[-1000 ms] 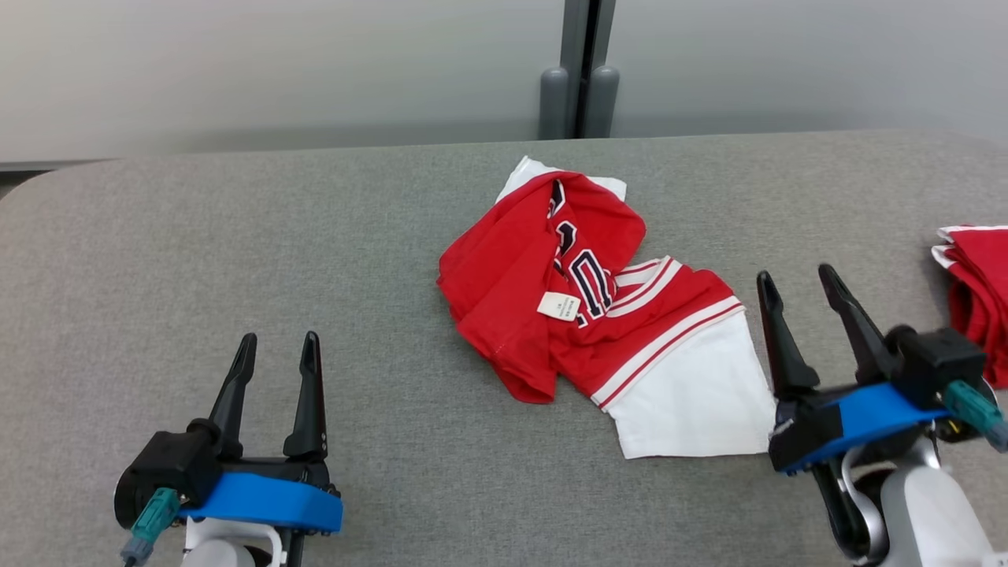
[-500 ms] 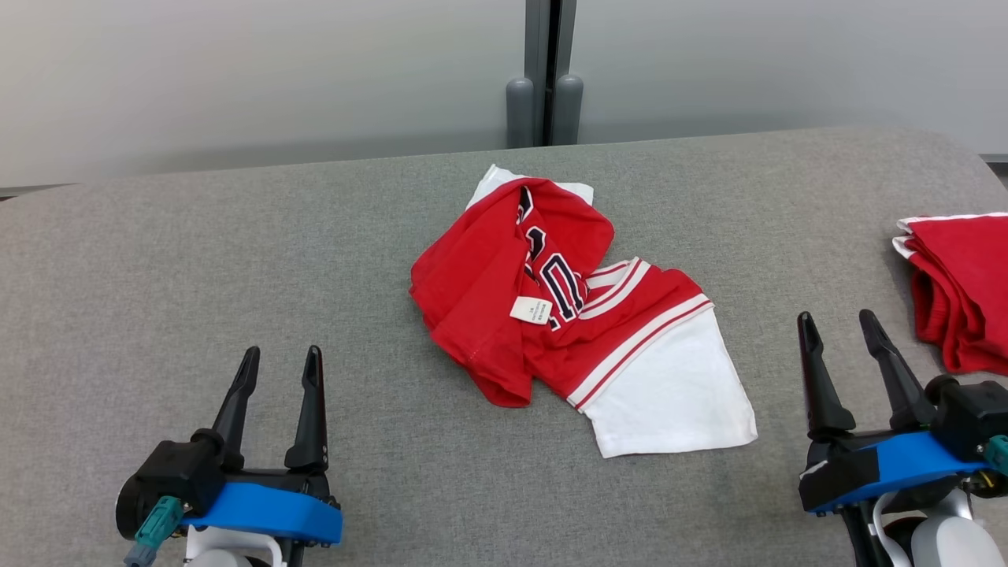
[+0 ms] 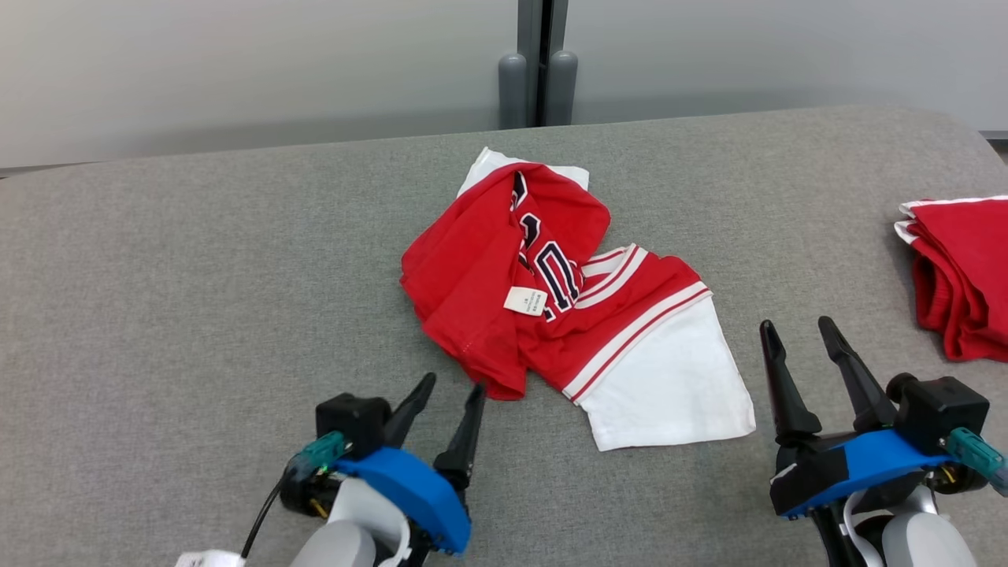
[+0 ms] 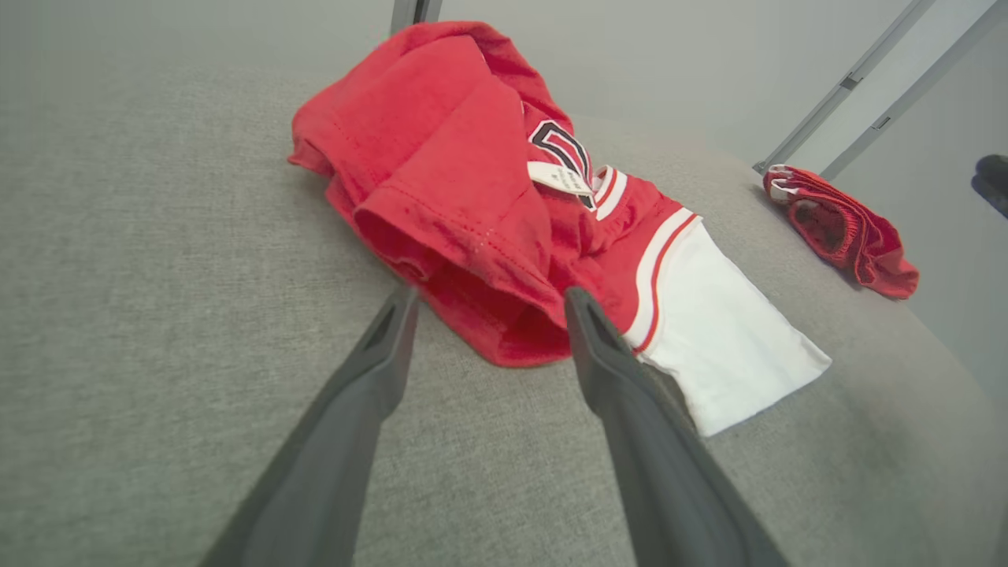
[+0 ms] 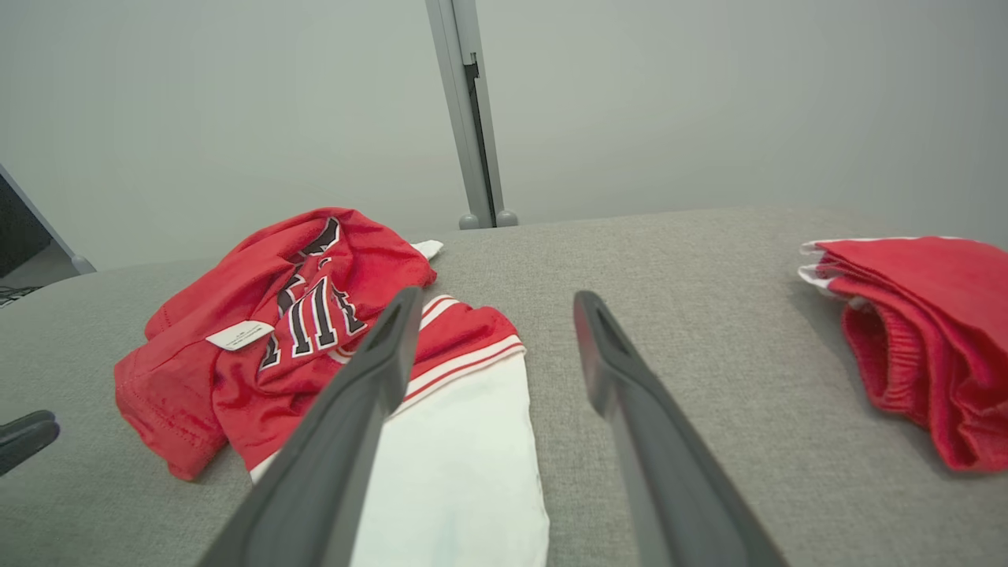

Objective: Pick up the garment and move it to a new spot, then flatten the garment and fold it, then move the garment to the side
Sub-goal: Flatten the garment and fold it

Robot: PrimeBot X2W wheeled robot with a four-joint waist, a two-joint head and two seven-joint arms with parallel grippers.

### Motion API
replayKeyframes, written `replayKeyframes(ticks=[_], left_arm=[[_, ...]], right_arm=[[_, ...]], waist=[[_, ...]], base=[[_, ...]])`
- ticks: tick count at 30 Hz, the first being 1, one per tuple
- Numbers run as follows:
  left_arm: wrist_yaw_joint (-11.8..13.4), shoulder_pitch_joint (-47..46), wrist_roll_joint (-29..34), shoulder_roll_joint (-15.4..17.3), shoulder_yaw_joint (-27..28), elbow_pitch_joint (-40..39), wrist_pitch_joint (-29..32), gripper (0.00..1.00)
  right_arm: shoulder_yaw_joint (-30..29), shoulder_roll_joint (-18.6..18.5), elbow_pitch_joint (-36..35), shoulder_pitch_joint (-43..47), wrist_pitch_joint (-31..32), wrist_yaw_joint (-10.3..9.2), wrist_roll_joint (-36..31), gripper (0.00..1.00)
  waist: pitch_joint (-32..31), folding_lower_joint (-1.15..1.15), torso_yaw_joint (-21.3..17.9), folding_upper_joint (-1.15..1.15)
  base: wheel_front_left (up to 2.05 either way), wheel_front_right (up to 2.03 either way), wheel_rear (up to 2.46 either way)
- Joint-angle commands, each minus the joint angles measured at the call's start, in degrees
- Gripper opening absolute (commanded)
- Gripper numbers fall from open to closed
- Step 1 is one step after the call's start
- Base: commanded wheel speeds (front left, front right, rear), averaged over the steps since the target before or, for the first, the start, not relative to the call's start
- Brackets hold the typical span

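**Table**: grey woven cover, running under and ahead of both grippers.

**Garment**: red jersey with white sleeves and dark lettering. It lies crumpled in a heap on the table, directly ahead of the left gripper and ahead and inward of the right gripper. Judged light, limp and unlikely to slide on the woven cover. It should sag and trail when lifted. Nothing fragile.

**Folded pile**: a second red piece, off to the outer side of the right gripper and well apart from the garment.

**Left gripper**: fingers spread wide, holding nothing. The tips sit just short of the garment's near edge.

**Right gripper**: fingers spread wide, empty, near the free corner of the white sleeve.

**White sleeve**: the flat part, lying nearest the right gripper. Its free corner looks a fair second hold.

**Hem roll**: stitched, doubled fold closest to the left tips. Probably the best first hold, since the bunched cloth gives the fingers some bulk.

**Label**: small white tag on top of the heap, beyond the hem roll.

**View notes**:
- The left wrist view frames the hem roll between its own fingers and shows its open pocket, which the head view flattens.
- The head view gives the whole outline and both grippers.
- The right wrist view shows the lettering more squarely, the pile's stacked edges, and a left fingertip at its lower left edge.
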Motion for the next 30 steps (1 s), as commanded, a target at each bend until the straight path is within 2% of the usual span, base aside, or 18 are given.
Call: replayKeyframes(ticks=[1, 8, 17, 29, 30], left_arm=[[0.0, -1.8, -1.8, -0.3, -0.7, 0.9, 0.6, 1.0], [0.0, -6.8, -9.7, -0.9, -2.7, 6.2, 1.7, 1.0], [0.9, -10.3, -12.2, -1.2, -2.1, 12.4, 2.6, 1.0], [0.2, -11.8, -14.8, -1.3, -4.0, 13.1, 0.5, 1.0], [0.2, -11.8, -15.2, -1.3, -4.2, 13.1, 0.4, 0.98]], right_arm=[[0.3, 0.0, 0.3, -0.7, -0.3, 0.03, 0.3, 1.0], [1.1, 0.0, 1.3, -1.5, -1.0, 0.03, 1.0, 1.0], [1.5, 0.0, 2.0, -1.6, -1.3, 0.03, 1.3, 1.0], [1.9, 0.0, 1.9, -1.6, -1.5, 0.03, 1.3, 1.0], [1.9, 0.0, 1.9, -1.6, -1.5, 0.03, 1.3, 1.0]], waist=[[0.2, 0.0, -0.3, 0.0], [0.7, 0.0, -1.7, 0.0], [0.8, 0.0, -2.3, 0.0], [0.6, 0.0, -2.3, 0.0], [0.6, 0.0, -2.2, 0.0]], base=[[0.0, 0.0, 0.0], [0.0, 0.0, 0.0], [0.0, 0.0, 0.0], [0.0, 0.0, 0.0], [0.0, 0.0, 0.0]])
